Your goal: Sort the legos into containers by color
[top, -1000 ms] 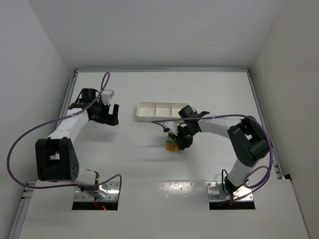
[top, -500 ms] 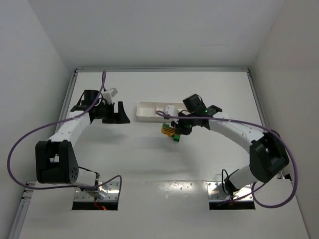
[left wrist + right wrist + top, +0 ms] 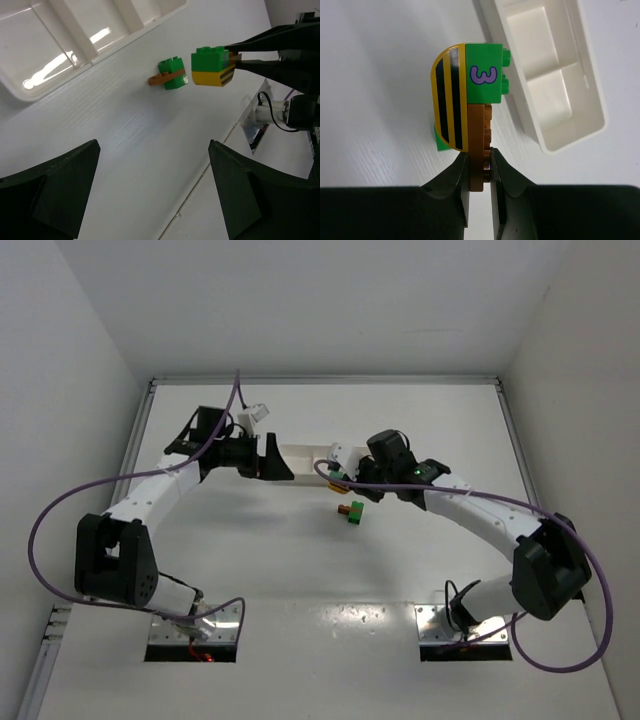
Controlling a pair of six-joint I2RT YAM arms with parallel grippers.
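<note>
Two claws face each other by the tray (image 3: 300, 452). At left, the left claw (image 3: 271, 458) stands wide with nothing in it, hovering at the tray's left end and pointed across at the stack (image 3: 470, 85). I judge it is spread to take the stack's free end and pull a brick off. No brick shows in the compartments in view. Right of the tray's middle, the right claw (image 3: 479, 165) is pinched narrow on the brown brick (image 3: 479, 135) at one end of that joined stack. A green "3" brick and a striped yellow piece jut past its tips, off the counter (image 3: 300, 560), just beside the tray's near wall. Gripping one end leaves the other colours reachable. Further right and nearer lies a loose green-and-brown pair (image 3: 351, 511), on the counter, apart from both claws.
</note>
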